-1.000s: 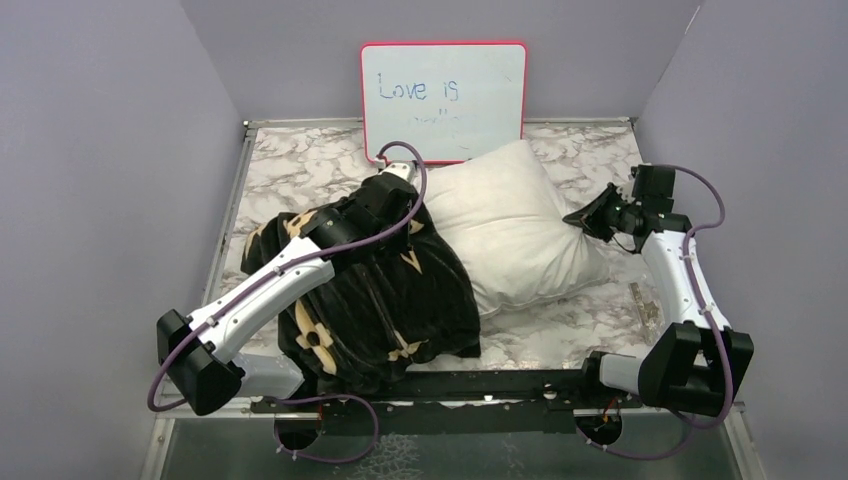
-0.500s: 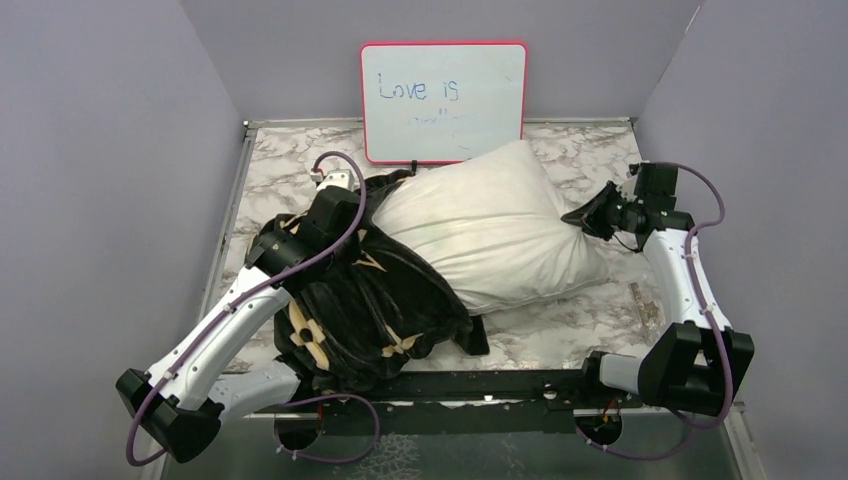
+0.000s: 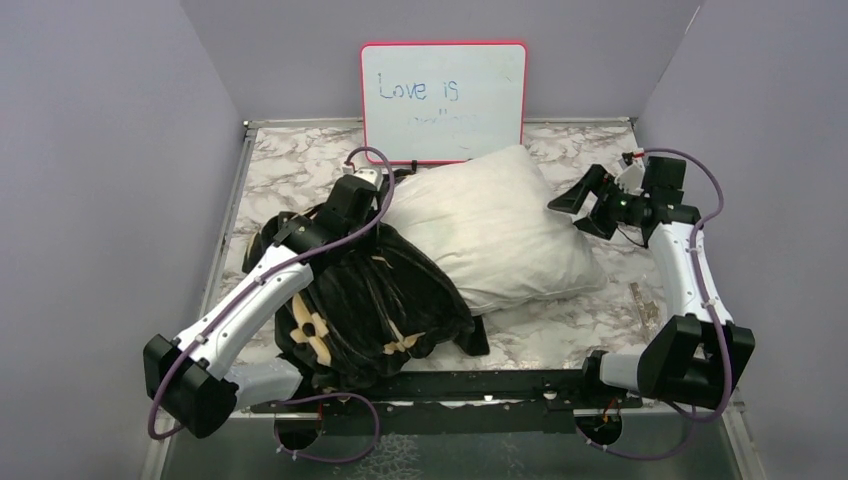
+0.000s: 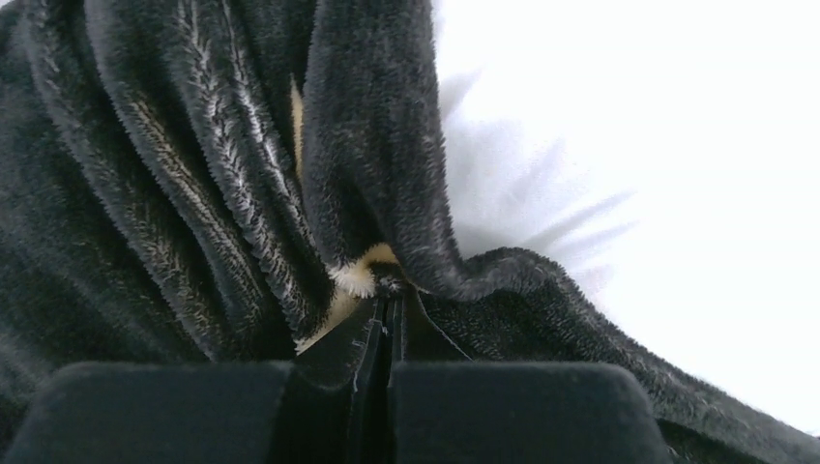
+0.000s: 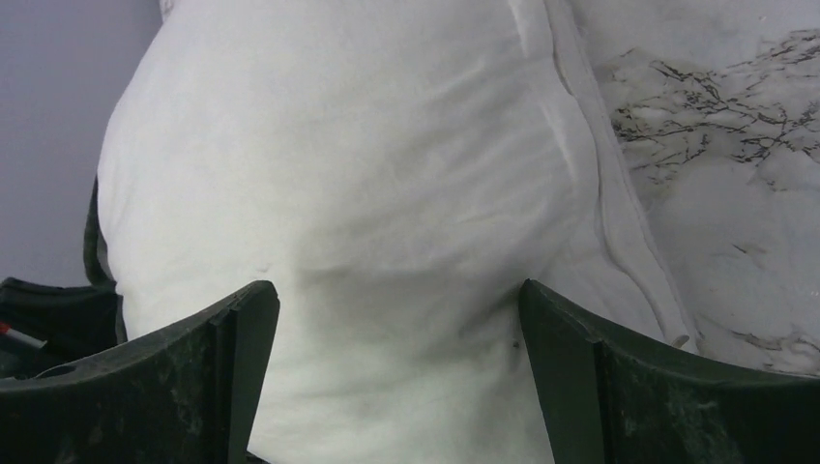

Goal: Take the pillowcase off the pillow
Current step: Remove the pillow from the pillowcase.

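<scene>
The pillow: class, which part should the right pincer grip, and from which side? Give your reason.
Grip the pillow's bare right edge, along the seam, coming from the right. The seamed rim is thinner than the plump middle, faces the open right pincer, and lies opposite the pillowcase that the left pincer pinches.

top: high, rear, facing table (image 3: 300, 170) | wrists: close-up | shared: pillow (image 3: 500, 225)
</scene>
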Available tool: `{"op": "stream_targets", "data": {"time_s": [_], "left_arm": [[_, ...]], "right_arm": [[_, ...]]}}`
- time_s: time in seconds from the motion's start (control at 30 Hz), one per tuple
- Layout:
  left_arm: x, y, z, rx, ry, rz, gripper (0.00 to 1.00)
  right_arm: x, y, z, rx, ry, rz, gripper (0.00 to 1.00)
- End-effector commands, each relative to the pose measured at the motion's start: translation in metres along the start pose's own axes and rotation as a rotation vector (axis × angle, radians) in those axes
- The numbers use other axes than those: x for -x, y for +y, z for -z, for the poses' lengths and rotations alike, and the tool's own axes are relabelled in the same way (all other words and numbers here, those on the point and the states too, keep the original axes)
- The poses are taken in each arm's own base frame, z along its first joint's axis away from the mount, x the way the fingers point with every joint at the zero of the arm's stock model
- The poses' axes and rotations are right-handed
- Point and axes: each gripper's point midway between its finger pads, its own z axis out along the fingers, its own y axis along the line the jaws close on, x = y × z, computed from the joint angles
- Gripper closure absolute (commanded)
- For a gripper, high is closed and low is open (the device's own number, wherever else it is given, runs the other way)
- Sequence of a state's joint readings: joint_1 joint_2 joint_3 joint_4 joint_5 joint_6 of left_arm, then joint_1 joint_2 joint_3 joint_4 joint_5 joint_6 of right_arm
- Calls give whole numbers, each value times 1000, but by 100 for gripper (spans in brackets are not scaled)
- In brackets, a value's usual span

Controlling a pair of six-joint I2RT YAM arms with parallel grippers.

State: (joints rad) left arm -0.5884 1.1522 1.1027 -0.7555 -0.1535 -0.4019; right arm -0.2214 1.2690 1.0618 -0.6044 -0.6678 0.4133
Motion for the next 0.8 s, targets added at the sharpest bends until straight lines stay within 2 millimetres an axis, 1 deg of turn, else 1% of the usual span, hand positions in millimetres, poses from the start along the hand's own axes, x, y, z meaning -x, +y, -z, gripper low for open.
{"op": "stream_targets", "data": {"time_s": [0.0,0.03,0.07,0.13,0.17,0.2,0.23,0.27,0.33,0.43,0.53,0.63,0.7,0.73,0.77], "left_arm": [[8,-10,-24,-33,13,-58,100],[11,-14,-28,-42,8,-62,100],[15,-16,-33,-46,3,-63,100],[25,-21,-42,-48,-18,-61,100],[36,-22,-46,-32,-38,-55,100],[46,-23,-50,-14,-50,-54,100],[55,-25,-55,1,-54,-63,100],[67,-28,-58,12,-66,-76,100],[87,-39,-65,12,-90,-108,100],[116,-53,-72,-1,-131,-154,100],[137,-59,-78,10,-163,-191,100],[153,-57,-76,36,-199,-224,100],[162,-58,-73,39,-219,-249,100],[165,-56,-71,46,-228,-260,100],[168,-55,-69,54,-241,-269,100]], "right_arm": [[-31,-9,-14,46,137,-33,0],[-37,-11,-17,50,157,-44,1],[-43,-15,-21,48,177,-60,6],[-49,-19,-24,34,185,-98,29],[-50,-21,-24,17,172,-121,40],[-47,-25,-22,-24,140,-144,45],[-44,-25,-18,-39,100,-147,48],[-39,-20,-14,-33,55,-135,49],[-28,-15,-5,-48,-28,-122,50],[-14,-17,5,-107,-110,-114,49],[-9,-26,11,-190,-122,-105,47],[-5,-33,16,-254,-118,-111,43],[-1,-28,19,-246,-129,-90,40],[1,-20,22,-214,-132,-63,38],[5,-11,25,-181,-140,-32,34]]}}
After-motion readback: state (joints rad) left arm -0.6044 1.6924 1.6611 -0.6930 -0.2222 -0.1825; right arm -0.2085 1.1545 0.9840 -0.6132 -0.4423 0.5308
